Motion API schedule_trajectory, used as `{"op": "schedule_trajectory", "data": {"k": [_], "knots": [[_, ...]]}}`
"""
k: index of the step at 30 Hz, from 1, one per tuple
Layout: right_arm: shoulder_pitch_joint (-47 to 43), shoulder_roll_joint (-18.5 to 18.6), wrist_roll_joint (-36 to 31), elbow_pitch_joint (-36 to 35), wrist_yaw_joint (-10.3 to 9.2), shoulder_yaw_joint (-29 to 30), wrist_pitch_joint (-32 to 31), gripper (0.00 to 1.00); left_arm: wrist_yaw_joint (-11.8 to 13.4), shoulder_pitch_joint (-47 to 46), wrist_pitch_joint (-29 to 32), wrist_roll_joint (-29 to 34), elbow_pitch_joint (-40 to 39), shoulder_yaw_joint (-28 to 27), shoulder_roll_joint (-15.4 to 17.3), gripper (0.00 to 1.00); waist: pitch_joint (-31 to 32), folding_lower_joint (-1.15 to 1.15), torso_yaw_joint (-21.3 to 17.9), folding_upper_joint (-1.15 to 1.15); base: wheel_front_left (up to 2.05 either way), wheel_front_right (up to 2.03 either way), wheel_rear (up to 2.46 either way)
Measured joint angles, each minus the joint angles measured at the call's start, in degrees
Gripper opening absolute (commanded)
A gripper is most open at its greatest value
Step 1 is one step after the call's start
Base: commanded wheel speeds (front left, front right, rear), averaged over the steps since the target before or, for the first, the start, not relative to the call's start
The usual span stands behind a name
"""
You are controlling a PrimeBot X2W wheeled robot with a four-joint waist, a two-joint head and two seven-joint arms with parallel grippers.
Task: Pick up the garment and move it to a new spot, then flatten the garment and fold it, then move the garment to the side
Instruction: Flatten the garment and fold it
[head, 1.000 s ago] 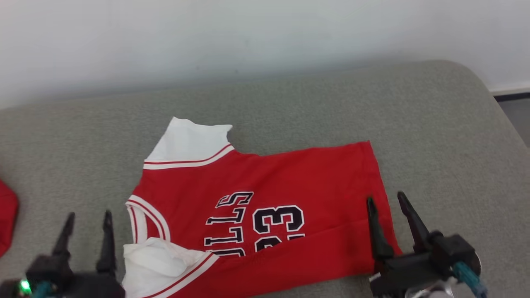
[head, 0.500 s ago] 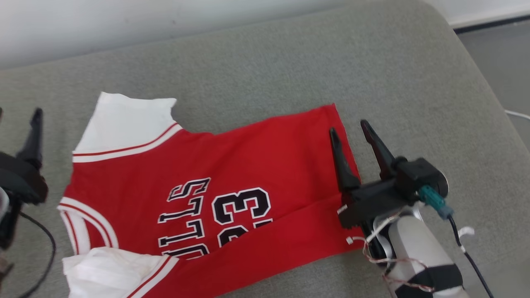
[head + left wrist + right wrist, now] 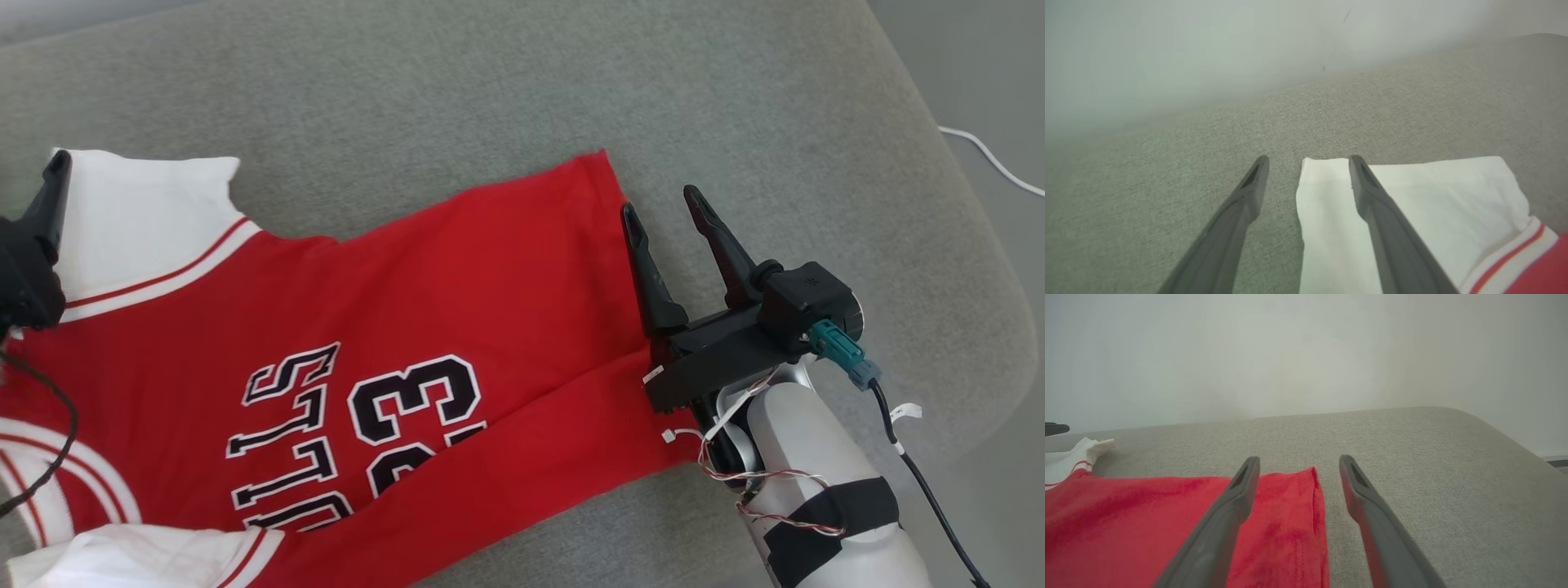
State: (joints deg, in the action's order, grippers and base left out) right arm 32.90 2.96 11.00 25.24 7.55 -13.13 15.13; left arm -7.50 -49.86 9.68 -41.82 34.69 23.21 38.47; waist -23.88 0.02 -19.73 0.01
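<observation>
Looks like one fold's in on our jersey [image 3: 424, 327], more to go; left gripper [image 3: 1309, 159] at its sleeve [image 3: 1412, 196], right gripper [image 3: 660, 199] at its hem [image 3: 1318, 522], both wide and empty.

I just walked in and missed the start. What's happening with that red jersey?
A two-armed robot is working on the red jersey, which lies spread on a grey cushion with its near edge folded over the print. The open right gripper straddles the far corner of the hem, and the open left gripper straddles the edge of the white sleeve. Neither has closed on the cloth.
</observation>
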Motion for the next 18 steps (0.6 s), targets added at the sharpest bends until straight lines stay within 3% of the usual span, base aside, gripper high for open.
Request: {"op": "schedule_trajectory", "data": {"k": [8, 18], "knots": [[0.41, 0.0, 0.24, 0.47, 0.0, -0.55, 0.0, 1.0, 0.0, -3.68, 1.74, -1.15, 3.81, 6.36, 1.09, 1.0, -1.41, -0.01, -1.75, 0.0, 0.0, 0.0, 0.0], [1.8, 0.01, 0.57, 1.05, 0.0, -1.43, 0.0, 1.0, 0.0, -7.13, 1.57, -5.68, 9.16, 8.65, 0.56, 1.0, -2.43, -0.02, -2.51, 0.0, 0.0, 0.0, 0.0]]}}
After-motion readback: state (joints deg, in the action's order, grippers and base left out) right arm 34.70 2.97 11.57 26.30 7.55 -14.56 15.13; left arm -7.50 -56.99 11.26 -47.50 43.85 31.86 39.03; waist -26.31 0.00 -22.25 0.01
